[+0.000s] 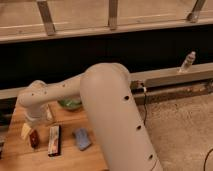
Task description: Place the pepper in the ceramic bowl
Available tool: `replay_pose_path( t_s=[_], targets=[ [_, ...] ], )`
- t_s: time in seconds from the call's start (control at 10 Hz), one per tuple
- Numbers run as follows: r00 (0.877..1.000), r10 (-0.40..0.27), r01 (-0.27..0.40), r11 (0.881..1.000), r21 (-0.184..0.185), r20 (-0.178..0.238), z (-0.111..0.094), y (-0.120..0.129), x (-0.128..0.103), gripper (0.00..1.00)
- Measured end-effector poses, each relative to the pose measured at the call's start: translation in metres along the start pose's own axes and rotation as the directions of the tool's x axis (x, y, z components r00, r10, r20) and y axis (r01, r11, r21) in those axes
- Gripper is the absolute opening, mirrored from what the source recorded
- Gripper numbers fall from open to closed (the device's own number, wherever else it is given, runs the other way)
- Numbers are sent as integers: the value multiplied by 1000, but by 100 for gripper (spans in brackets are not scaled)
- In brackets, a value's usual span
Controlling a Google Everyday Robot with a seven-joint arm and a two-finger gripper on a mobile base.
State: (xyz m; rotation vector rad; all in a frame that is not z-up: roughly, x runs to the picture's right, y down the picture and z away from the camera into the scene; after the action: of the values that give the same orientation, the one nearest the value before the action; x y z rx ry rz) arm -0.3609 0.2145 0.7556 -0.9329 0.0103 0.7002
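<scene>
- We see the ceramic bowl (70,104) at the far side of the wooden table (67,161), half hidden by the arm; we cannot tell what it holds.
- The pepper (34,139) lies on the table at the bowl's 7 o'clock.
- The gripper (36,121) hangs just above the pepper, fingers spread wide, holding nothing.
- A packet (54,140) lies at the pepper's 3 o'clock.
- A bottle (188,61) stands on the ledge, at 2 o'clock.

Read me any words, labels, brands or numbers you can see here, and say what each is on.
No text can be read.
Flat red-and-white rectangular packet on the wooden table: print too blurred.
Small clear bottle on the far ledge: label too small.
Robot's gripper, above the small dark red pepper at the table's left end: no markings seen.
</scene>
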Motion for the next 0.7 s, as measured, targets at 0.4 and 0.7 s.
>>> replay_pose_path(
  t_s=[0.4,0.7],
  targets=[
    [1000,-3,3,1000,-4,1,1,1,0,80],
    [998,-57,58,998,6,-17,6,27,-9,80]
  ],
)
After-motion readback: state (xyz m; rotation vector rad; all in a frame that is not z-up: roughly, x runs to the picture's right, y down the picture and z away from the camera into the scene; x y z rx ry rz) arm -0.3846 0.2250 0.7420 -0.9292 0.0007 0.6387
